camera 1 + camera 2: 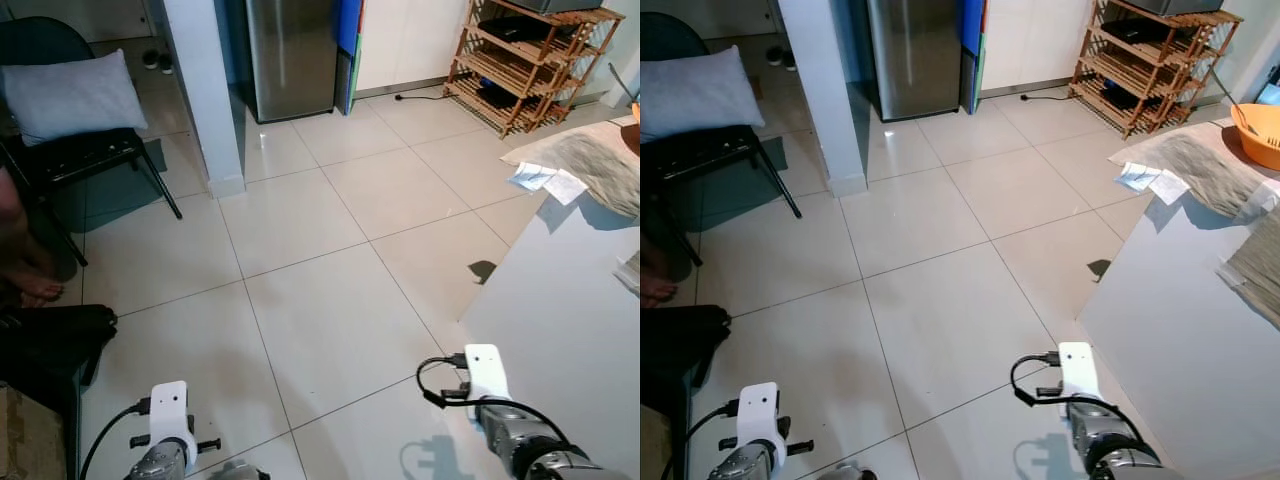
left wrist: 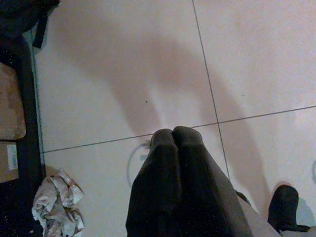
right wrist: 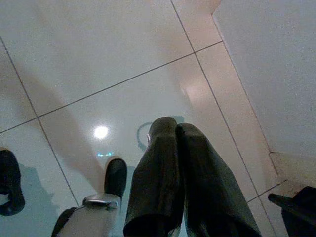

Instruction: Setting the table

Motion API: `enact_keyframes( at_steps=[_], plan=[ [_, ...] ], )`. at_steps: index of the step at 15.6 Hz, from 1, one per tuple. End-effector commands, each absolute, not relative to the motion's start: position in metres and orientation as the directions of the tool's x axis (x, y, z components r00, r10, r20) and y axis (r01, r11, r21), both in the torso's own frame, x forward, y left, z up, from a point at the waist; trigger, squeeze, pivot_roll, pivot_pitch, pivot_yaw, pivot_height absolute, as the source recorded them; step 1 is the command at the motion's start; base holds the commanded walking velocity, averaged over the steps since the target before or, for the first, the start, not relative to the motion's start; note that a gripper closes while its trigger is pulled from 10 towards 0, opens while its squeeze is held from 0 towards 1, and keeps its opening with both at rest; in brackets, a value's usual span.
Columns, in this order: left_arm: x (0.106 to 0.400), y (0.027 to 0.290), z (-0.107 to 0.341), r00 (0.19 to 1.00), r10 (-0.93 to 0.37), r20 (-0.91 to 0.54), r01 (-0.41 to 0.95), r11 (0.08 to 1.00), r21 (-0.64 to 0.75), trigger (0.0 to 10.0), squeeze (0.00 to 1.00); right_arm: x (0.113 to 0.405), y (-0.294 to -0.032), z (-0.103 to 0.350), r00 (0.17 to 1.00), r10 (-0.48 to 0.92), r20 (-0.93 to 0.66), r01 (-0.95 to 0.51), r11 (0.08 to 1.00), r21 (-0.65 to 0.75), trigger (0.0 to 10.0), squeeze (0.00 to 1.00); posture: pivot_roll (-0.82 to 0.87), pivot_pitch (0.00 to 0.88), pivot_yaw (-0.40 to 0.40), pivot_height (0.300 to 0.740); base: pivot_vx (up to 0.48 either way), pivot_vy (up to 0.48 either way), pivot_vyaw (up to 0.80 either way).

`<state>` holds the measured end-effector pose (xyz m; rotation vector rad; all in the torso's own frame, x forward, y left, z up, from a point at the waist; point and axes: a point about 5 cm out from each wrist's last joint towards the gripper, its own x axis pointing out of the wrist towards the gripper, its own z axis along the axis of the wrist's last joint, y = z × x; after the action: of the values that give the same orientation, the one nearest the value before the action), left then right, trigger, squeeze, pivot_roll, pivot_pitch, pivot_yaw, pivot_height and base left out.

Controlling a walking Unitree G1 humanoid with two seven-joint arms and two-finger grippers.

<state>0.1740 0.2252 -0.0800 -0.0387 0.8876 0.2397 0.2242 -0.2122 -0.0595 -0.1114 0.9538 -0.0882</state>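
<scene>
A pale cushion (image 1: 75, 95) rests on a black chair (image 1: 85, 155) beside a white pillar (image 1: 205, 95), with a steel refrigerator (image 1: 290, 55) and wooden rack (image 1: 525, 60) beyond; crumpled cloth (image 2: 57, 202) lies on the tiled floor (image 1: 320, 260).

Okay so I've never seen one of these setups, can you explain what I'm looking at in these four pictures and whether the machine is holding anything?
This is a walking humanoid robot seen through its own cameras. The two wide pictures come from its head, looking down at a tiled floor. To its right stands a white table with cloth mats, some papers and an orange bowl. A chair with a pillow stands on its left. The other two pictures come from wrist cameras, each looking along its gripper's black fingers. The left gripper and right gripper both hang over the floor, shut and holding nothing.
</scene>
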Motion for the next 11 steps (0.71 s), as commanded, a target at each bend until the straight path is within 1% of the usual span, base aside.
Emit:
enact_keyframes(
  at_steps=[1,5,9,11],
  plan=[
    [0.174,0.223,-0.080,0.607,0.184,-0.773,-0.211,0.975,0.067,10.0,0.00,0.221,-0.213,-0.061,0.571,-0.124,-0.811,0.025,0.991,-0.134,10.0,0.00,-0.02,0.031,-0.015,0.740,0.000,0.000,0.00],
    [0.185,0.218,-0.076,0.630,0.167,-0.758,-0.191,0.980,0.057,10.0,0.00,0.216,-0.216,-0.064,0.559,-0.133,-0.819,0.032,0.990,-0.139,10.0,0.00,-0.03,0.033,-0.011,0.740,0.000,0.000,0.00],
    [0.177,0.216,-0.081,0.608,0.162,-0.777,-0.178,0.982,0.066,10.0,0.00,0.218,-0.214,-0.063,0.559,-0.129,-0.819,0.027,0.990,-0.138,10.0,0.00,-0.02,0.030,-0.015,0.740,0.000,0.000,0.00],
    [0.173,0.217,-0.082,0.598,0.168,-0.783,-0.185,0.980,0.068,10.0,0.00,0.217,-0.212,-0.064,0.557,-0.123,-0.821,-0.005,0.988,-0.152,10.0,0.00,-0.02,0.029,-0.019,0.740,0.000,0.000,0.00]
  ],
)
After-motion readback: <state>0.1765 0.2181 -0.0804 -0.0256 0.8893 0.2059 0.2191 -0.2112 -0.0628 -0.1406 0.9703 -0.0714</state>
